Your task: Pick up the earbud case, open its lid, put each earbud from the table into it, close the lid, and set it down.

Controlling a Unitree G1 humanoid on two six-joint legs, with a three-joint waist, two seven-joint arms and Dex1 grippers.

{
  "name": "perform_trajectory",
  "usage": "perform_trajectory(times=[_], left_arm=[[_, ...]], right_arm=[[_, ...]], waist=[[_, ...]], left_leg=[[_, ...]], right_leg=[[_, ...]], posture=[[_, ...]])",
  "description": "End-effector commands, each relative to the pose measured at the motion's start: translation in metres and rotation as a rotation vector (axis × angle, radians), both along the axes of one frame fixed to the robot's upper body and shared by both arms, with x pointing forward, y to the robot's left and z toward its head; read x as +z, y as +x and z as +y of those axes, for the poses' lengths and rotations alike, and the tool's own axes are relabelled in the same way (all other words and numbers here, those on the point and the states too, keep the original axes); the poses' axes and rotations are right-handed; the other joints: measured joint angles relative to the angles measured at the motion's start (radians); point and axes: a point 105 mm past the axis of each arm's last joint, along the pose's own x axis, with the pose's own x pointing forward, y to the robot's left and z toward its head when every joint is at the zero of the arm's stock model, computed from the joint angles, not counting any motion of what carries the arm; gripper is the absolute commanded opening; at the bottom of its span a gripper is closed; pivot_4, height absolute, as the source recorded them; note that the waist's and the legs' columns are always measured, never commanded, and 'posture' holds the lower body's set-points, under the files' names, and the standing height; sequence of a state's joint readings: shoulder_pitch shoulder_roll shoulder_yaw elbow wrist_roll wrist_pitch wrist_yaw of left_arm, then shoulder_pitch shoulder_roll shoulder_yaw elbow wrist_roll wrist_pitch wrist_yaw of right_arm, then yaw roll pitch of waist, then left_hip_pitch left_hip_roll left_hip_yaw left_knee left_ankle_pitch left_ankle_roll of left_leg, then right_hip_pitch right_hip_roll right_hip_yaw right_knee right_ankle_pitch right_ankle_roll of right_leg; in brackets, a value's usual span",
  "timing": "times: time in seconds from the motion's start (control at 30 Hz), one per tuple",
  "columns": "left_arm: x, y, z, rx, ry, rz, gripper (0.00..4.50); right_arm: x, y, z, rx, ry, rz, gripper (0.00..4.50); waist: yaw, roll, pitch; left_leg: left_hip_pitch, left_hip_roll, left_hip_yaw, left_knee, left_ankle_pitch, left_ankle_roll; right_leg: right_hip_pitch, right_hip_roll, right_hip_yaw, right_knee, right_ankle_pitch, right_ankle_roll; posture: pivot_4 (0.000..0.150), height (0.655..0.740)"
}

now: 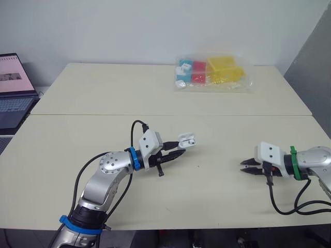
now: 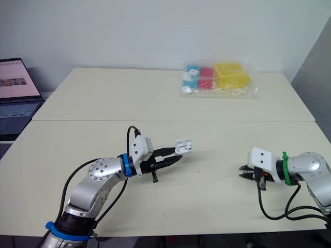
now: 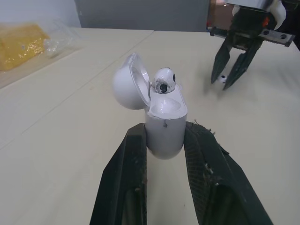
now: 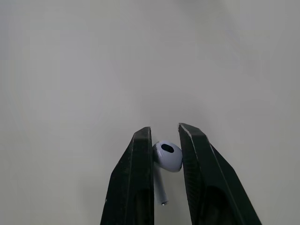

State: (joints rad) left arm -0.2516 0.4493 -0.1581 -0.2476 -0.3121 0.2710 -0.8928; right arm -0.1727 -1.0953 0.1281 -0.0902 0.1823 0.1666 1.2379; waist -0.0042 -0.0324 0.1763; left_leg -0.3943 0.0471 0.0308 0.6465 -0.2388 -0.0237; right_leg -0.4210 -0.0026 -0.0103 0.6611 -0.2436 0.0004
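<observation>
My left gripper (image 1: 180, 148) is shut on the lower body of the white earbud case (image 3: 164, 123), holding it a little above the middle of the table (image 1: 103, 93). The case's lid (image 3: 127, 83) stands hinged open, and one white earbud (image 3: 164, 81) sits in it. To the right, my right gripper (image 1: 244, 168) is down at the table surface. In the right wrist view its two black fingers press on either side of the second white earbud (image 4: 168, 156), whose stem points back toward the wrist.
A clear plastic bag of yellow, red and blue boxes (image 1: 212, 73) lies at the far side of the table. An open laptop (image 1: 13, 90) stands off the left edge. Black cables (image 1: 289, 204) trail from my right wrist near the front edge.
</observation>
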Motion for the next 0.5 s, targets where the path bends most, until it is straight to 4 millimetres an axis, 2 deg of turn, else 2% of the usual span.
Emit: perform_trajectory(times=[0.03, 0.13, 0.4, 0.5], left_arm=[[0.011, -0.005, 0.001, -0.002, -0.017, -0.037, 0.77], [0.01, -0.006, 0.002, 0.004, -0.016, -0.033, 0.77], [0.009, -0.008, 0.003, 0.009, -0.013, -0.027, 0.77], [0.008, -0.008, 0.002, 0.009, -0.014, -0.026, 0.77]], right_arm=[[-0.002, 0.001, -0.018, 0.028, -0.111, 0.05, 0.44], [-0.004, 0.004, -0.025, 0.043, -0.172, 0.057, 0.44], [-0.006, 0.008, -0.031, 0.048, -0.225, 0.075, 0.44], [-0.007, 0.003, -0.03, 0.073, -0.229, 0.111, 0.44]], waist=[[-0.001, 0.0, 0.0], [-0.001, 0.0, 0.0], [0.002, 0.0, 0.0], [0.002, 0.0, 0.0]], left_leg=[[0.001, 0.0, 0.0, 0.0, 0.0, 0.0], [0.001, 0.0, 0.001, 0.0, 0.0, 0.0], [0.001, 0.0, 0.001, 0.0, 0.0, 0.0], [0.001, 0.0, 0.001, 0.0, 0.0, 0.0]], right_leg=[[0.0, 0.0, 0.0, 0.0, 0.0, 0.0], [0.0, 0.0, 0.001, 0.001, 0.0, 0.0], [0.0, -0.001, 0.001, 0.001, 0.0, 0.0], [0.001, -0.001, 0.001, 0.001, 0.0, 0.0]], posture=[[0.15, 0.74], [0.15, 0.74], [0.15, 0.74], [0.15, 0.74]])
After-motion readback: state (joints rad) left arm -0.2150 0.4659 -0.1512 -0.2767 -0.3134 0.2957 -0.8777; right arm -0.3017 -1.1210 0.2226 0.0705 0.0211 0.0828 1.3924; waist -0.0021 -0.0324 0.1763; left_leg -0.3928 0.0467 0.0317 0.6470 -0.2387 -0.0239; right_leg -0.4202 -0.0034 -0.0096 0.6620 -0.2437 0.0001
